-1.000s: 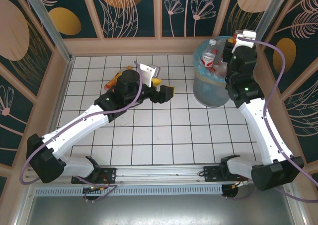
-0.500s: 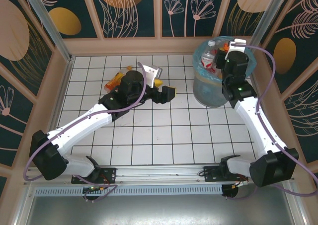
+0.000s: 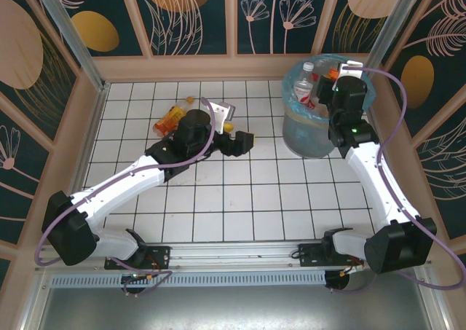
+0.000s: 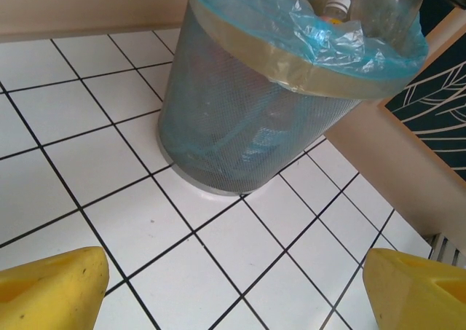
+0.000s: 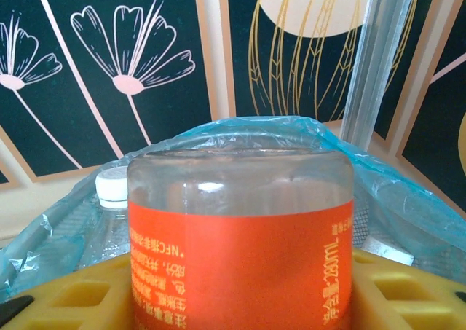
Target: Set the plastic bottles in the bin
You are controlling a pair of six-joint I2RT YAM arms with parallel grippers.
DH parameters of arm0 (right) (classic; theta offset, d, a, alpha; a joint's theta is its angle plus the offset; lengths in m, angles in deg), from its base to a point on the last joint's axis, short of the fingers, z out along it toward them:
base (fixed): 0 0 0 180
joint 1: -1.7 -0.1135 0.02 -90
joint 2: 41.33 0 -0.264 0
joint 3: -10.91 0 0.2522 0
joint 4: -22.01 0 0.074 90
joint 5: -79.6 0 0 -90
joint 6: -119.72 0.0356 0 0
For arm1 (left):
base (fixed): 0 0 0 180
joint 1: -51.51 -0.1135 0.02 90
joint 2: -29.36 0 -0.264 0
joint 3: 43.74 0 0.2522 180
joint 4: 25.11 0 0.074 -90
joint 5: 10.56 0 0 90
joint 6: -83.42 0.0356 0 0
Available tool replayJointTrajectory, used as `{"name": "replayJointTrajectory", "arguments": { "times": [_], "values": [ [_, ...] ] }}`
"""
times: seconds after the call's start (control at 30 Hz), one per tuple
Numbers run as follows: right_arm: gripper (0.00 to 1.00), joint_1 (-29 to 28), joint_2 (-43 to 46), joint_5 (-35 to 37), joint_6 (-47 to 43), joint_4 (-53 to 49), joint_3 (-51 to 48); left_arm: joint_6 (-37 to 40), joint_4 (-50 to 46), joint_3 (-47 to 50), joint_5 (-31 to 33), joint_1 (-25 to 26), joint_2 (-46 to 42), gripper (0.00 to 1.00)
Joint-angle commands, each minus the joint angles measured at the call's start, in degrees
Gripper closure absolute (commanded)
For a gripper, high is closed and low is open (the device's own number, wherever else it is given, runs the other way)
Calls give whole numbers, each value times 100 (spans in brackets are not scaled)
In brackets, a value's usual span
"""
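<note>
The right wrist view has the right gripper point(image 5: 240, 290) pinching an orange-labelled bottle point(image 5: 240, 228) between yellow fingers point(image 5: 76, 293) that sit in the bottom corners. The bottle is clear plastic above a broad orange band and takes up the centre of the frame. Small white print crosses the band, seemingly upside down, with what looks like "NFC" at the left and "280mL" running along the right edge; the rest is too fine to read. Just behind it curves the light-blue bag point(image 5: 393, 191), with a white-capped bottle point(image 5: 113, 199) inside at left centre, and beyond that dark wall panels point(image 5: 131, 60) with pale flower drawings. In the left wrist view the left gripper point(image 4: 233, 293) is spread wide with nothing between its yellow fingertips point(image 4: 51, 290), above the white tiled floor point(image 4: 95, 170). Past them, in the upper middle, stands the bin point(image 4: 240, 126), round grey-blue mesh with the bag folded over its rim and clear bottles poking out at the top edge. From above the mesh weave and the label print are lost, but the layout is plain. The left gripper is at frame centre, and an orange bottle point(image 3: 169, 117) lies on the tiles to its upper left. The bin is at upper right with a red-labelled bottle point(image 3: 303, 89) inside, and the held bottle hangs over the middle of its opening.
</note>
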Motion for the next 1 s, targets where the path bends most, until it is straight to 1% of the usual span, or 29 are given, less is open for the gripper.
{"name": "replayJointTrajectory", "arguments": {
  "times": [0.0, 0.2, 0.37, 0.5, 0.63, 0.67, 0.77, 0.83, 0.87, 0.97],
  "values": [
    [51, 35, 55, -103, 204, -335, 146, -14, 158, 39, 68, 5, -119, 10],
    [51, 61, 280, 0, 175, -304, -404, 49, 137, 114, 120, 5, -193, 9],
    [51, 160, 246, 18, 52, -256, -672, 67, 136, 126, 112, 6, -197, 9],
    [51, 245, 130, -106, -28, -185, -708, 85, 147, 123, 117, 6, -171, 9],
    [50, 288, -61, -169, -50, -294, -528, 82, 155, 141, 137, 6, -201, 9],
    [48, 304, -107, -160, -31, -323, -463, 79, 156, 148, 138, 5, -218, 9],
    [38, 347, -185, -109, 186, -498, -230, 93, 150, 168, 187, 6, -241, 9],
    [28, 359, -179, -109, 331, -619, -76, 89, 139, 168, 214, 2, -257, 9],
    [24, 359, -169, -140, 393, -668, 0, 86, 134, 176, 230, 7, -272, 8],
    [19, 354, -100, -149, 606, -882, 353, 76, 141, 202, 252, 7, -311, 8]
  ]
}}
